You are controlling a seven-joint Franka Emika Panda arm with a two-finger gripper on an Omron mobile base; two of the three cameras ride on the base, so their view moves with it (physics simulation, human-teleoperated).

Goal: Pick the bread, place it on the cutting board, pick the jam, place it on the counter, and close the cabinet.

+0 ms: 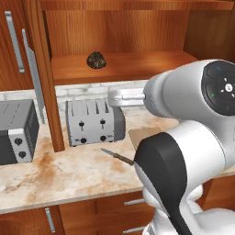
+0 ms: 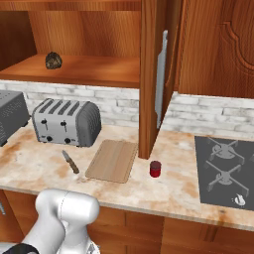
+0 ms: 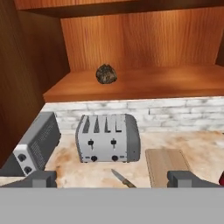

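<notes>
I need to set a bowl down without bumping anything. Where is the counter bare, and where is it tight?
Bare counter lies between the jam and the stovetop, and along the front edge below the knife. The cutting board is bare too. It is crowded at the back left, where the toaster sits beside the toaster oven.

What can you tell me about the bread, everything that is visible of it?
The bread is a small, dark brown-black, lumpy round loaf with a rough surface. It sits whole on the wooden shelf of the open cabinet, toward the shelf's left part, above the toaster. Only the shelf touches it. The gripper is open and well short of it, so the bread is not yet picked; the cutting board lies bare on the counter below.
</notes>
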